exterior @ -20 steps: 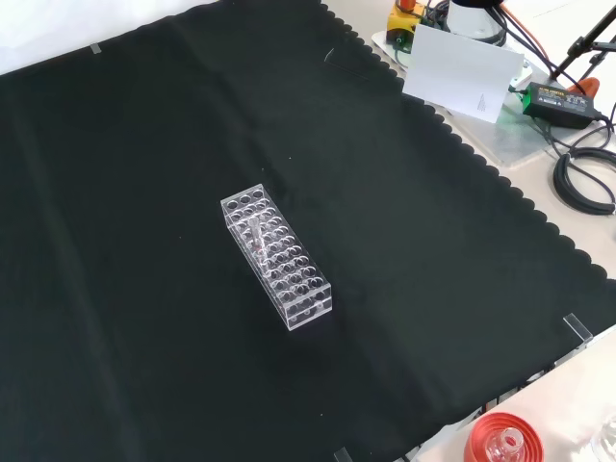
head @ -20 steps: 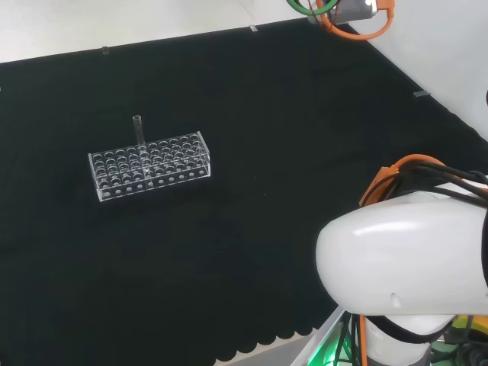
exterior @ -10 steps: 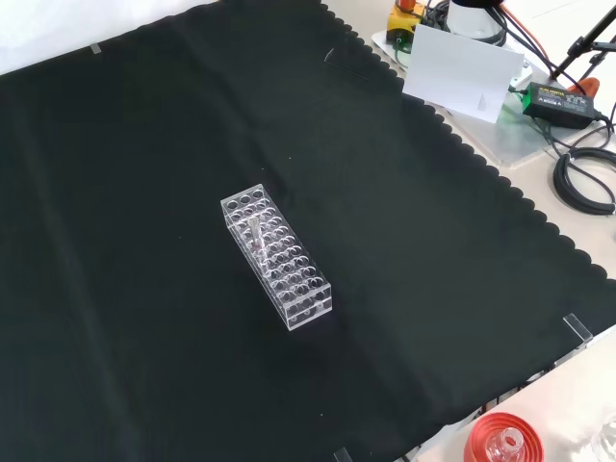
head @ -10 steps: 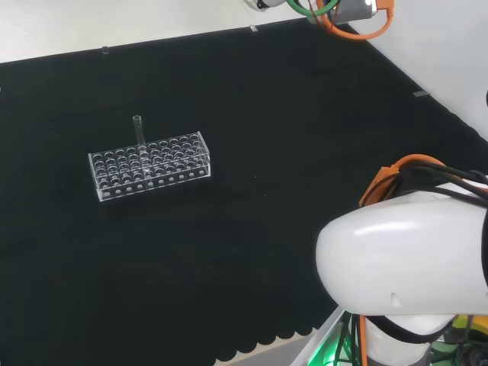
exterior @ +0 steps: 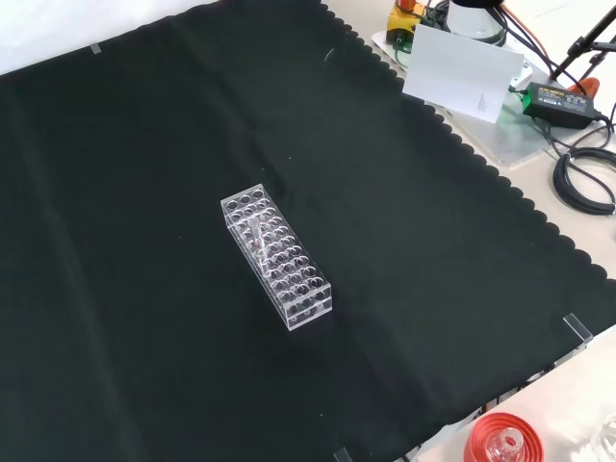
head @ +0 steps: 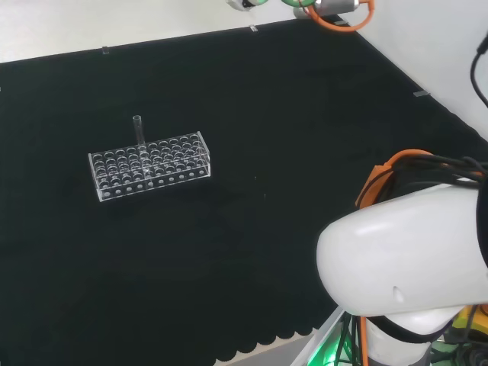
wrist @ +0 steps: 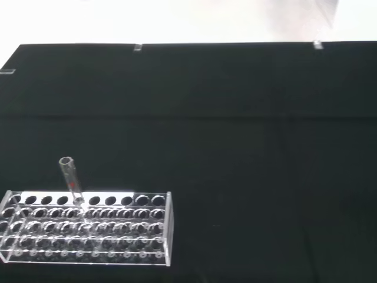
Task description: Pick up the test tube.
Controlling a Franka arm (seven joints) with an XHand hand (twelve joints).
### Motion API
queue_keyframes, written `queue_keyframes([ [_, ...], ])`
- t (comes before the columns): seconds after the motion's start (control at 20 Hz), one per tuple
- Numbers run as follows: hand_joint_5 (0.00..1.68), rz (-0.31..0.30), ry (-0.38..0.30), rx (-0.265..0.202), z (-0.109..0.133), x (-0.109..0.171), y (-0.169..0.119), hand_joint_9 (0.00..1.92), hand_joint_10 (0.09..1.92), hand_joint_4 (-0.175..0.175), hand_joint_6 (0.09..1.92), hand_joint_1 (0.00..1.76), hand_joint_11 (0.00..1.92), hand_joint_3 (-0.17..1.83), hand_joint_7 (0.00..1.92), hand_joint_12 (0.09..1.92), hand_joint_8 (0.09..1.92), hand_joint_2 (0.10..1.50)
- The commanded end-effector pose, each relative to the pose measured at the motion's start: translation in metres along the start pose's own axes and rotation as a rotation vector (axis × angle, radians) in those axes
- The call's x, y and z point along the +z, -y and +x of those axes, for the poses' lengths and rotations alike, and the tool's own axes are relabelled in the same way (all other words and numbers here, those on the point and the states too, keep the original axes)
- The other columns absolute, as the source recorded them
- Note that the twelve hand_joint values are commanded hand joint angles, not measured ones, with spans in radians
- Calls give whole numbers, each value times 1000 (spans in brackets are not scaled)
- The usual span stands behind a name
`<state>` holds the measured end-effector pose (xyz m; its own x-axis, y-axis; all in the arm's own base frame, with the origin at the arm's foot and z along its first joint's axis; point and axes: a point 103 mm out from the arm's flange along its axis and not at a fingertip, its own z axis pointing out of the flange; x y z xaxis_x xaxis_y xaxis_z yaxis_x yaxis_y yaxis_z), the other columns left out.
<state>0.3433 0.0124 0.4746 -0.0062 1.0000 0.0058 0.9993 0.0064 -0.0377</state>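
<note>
A clear test tube [head: 138,130] stands upright in a back-row hole of a clear plastic rack [head: 149,165] on the black cloth, left of centre in the head view. In the front view the rack [exterior: 289,289] lies mid-cloth with the tube [exterior: 255,234] near its far end. The wrist view looks at the tube [wrist: 70,180], which has a small red mark, and at the rack [wrist: 88,227] from a distance. Nothing is touching either one.
The arm's white link [head: 404,267] takes up the head view's lower right, and orange and green cable loops [head: 339,14] hang at its top edge. Off the cloth in the front view are a white card [exterior: 462,67], a black adapter [exterior: 558,96] and a red ribbed stand [exterior: 500,441].
The cable loops and wrist parts at the head view's top edge have shifted left and upward. The arm's white link has turned slightly. Rack and tube have not moved.
</note>
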Motion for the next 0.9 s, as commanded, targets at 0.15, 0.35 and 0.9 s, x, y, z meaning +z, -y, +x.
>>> queue_keyframes([
  [0.15, 215, 21, -37, -114, 34, 15, -53, 67, 995, -74, 87, 692, 0, 482, 102, 1460, 854, 788],
  [0.35, 241, 39, -56, -138, 47, 24, -75, 100, 999, -79, 87, 711, 0, 483, 146, 1483, 862, 786],
  [0.9, 275, 165, -55, -190, 83, 82, -138, 165, 991, -85, 87, 733, 0, 495, 224, 1531, 865, 784],
])
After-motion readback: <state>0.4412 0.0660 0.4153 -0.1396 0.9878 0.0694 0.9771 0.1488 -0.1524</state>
